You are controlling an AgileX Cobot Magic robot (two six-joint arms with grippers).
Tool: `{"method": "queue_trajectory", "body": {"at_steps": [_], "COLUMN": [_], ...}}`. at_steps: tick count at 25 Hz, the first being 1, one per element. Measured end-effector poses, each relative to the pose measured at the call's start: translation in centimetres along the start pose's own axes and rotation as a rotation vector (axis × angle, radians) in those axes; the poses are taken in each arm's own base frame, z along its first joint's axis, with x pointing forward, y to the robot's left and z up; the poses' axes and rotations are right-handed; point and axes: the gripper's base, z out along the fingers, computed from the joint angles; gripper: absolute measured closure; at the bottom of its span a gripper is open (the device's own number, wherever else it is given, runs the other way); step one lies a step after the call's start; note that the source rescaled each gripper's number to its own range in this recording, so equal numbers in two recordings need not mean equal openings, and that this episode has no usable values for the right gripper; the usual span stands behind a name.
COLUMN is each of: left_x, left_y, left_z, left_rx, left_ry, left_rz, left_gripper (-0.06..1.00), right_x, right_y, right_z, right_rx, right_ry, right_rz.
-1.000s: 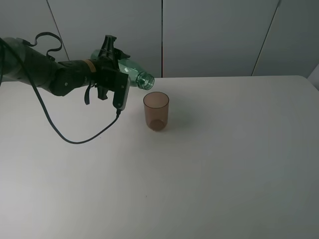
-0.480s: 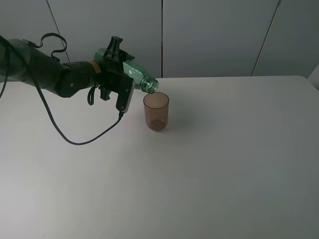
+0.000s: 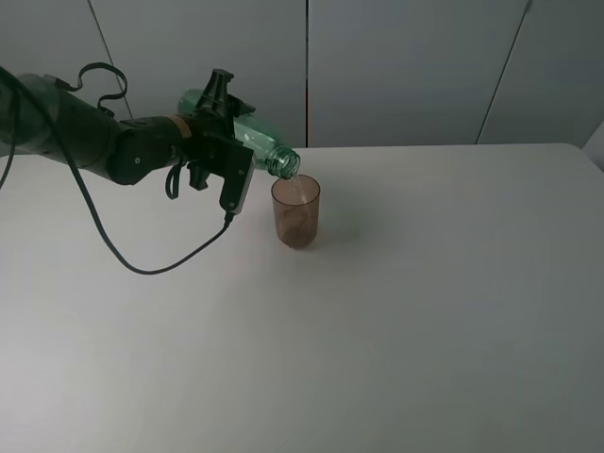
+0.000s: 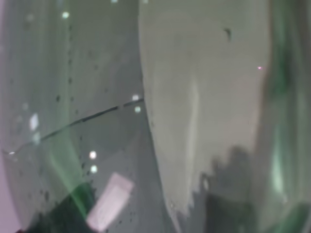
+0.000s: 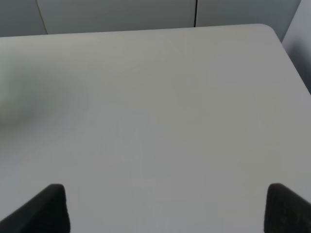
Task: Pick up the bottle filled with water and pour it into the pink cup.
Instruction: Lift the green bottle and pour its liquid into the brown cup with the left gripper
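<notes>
My left gripper (image 3: pixel 215 127) is shut on the green-tinted bottle (image 3: pixel 253 137) and holds it tilted, neck down to the right. The bottle's open mouth (image 3: pixel 284 163) hangs just above the rim of the pink cup (image 3: pixel 296 215). A thin stream of water runs from the mouth into the cup. The cup stands upright on the white table (image 3: pixel 396 311). In the left wrist view the bottle's wall (image 4: pixel 97 97) fills the picture and hides the fingers. My right gripper (image 5: pixel 167 209) is open and empty above bare table; it is out of the exterior view.
A black cable (image 3: pixel 142 264) hangs from the left arm and loops onto the table left of the cup. Grey wall panels (image 3: pixel 406 66) stand behind the table's far edge. The table's right corner (image 5: pixel 272 31) shows in the right wrist view.
The left arm has moved the bottle slightly right and tipped it a little further, bringing its mouth closer to the cup. Water now pours into the cup, and the cup has not moved.
</notes>
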Motion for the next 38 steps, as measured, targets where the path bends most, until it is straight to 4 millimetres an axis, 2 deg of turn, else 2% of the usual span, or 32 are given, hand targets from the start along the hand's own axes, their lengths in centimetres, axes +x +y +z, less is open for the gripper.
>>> {"method": "queue_trajectory", "body": {"at_steps": [38], "left_x": [0.61], "left_y": [-0.01], "left_z": [0.0], "left_rx": [0.008], "left_ry": [0.059], "left_rz": [0.129], "left_gripper": [0.94], "right_x": [0.0], "right_y": [0.0], "right_z": [0.0], "right_rx": [0.0], "right_ry": [0.0], "right_rz": [0.0]}}
